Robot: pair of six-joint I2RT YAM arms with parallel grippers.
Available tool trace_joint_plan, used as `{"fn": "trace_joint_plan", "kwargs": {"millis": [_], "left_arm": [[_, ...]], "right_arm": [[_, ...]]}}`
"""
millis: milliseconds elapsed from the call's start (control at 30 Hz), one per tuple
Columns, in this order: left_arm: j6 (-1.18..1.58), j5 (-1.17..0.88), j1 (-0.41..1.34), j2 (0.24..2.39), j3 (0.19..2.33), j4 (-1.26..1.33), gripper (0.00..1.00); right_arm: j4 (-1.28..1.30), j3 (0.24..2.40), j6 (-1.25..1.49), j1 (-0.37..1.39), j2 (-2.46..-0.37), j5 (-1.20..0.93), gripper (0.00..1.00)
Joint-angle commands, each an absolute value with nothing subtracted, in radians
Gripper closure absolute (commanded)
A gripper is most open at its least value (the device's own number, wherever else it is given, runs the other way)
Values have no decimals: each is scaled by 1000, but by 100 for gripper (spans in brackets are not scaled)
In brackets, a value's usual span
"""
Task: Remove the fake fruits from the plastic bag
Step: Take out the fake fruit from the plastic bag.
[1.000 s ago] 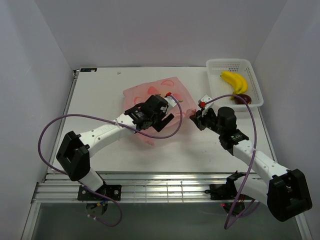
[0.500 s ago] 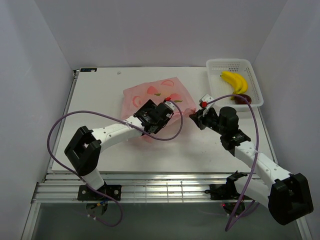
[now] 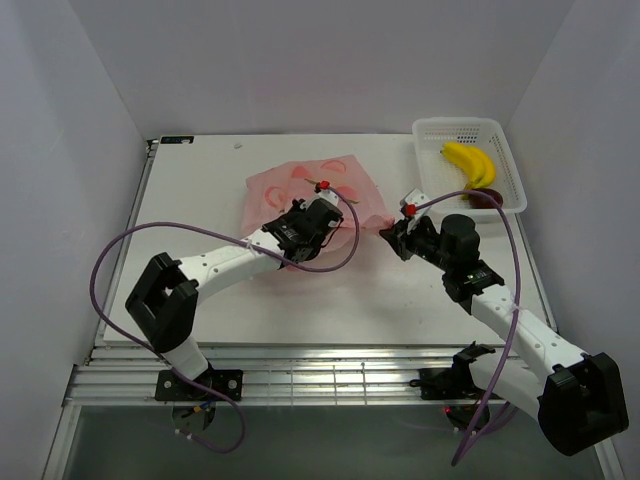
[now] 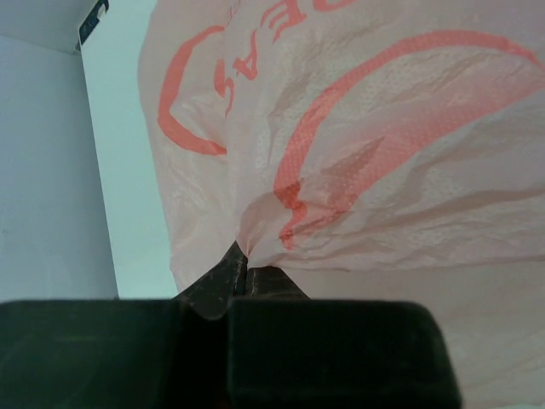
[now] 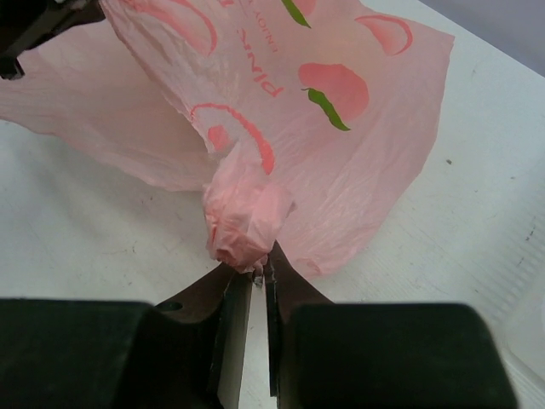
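The pink plastic bag printed with peaches lies crumpled at the table's centre. My left gripper is over its near left part. In the left wrist view this gripper is shut on a raised fold of the plastic bag. My right gripper is at the bag's right corner. In the right wrist view it is shut on a bunched knot of the plastic bag, with only a thin slit between the fingers. The fake fruits inside the bag are hidden.
A white perforated basket stands at the back right and holds a yellow banana and a dark red item. White walls close in the table on three sides. Purple cables loop beside both arms.
My left gripper has reached forward onto the bag and gone from open to shut on its film. The bag's near edge has pulled in. My right gripper has kept its grip, nearly still.
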State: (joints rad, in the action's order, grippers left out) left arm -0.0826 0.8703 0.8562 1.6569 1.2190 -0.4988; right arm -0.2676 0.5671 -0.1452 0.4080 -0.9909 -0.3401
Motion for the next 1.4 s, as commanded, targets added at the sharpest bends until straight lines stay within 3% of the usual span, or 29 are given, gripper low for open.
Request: {"fn": "trace_joint_plan", "kwargs": {"millis": [0,133,333,533,567,600,700,833,867,900,933,1167,1367], "left_arm": [[-81,893,851,1556,1278,-405,100],[-54,777,851,1517,1341,-432,100],[-9,618,853,1454,1359,-492,100],[-11,534,851,1448,1348,-529,100],[-9,522,851,1450,1347,-532,100],[20,509,851,1451,1345,-537,100],[52,483,851,1465,1361,-566,100],[84,437,851,1486,1394,-607,100],[87,428,851,1489,1402,-620,100],[100,430,851,1494,1405,-624,100],[103,431,851,1502,1408,-633,100],[130,408,853,1517,1433,-660,100],[144,384,854,1506,1440,-660,100]], "right_arm": [[-256,604,-152,407,-980,-345,84],[-233,603,-158,407,-971,-295,84],[-152,630,-156,405,-991,-31,84],[-121,640,-126,402,-977,-38,77],[-112,643,-126,402,-960,-58,72],[-89,646,-124,402,-950,-75,58],[-10,679,-121,402,-904,-173,39],[104,735,-89,403,-841,-265,25],[119,756,-81,403,-815,-325,17],[133,762,-72,403,-801,-357,3],[136,770,-57,405,-789,-391,9],[-26,764,146,439,-808,-590,10],[-117,781,206,577,-952,-478,10]]}}
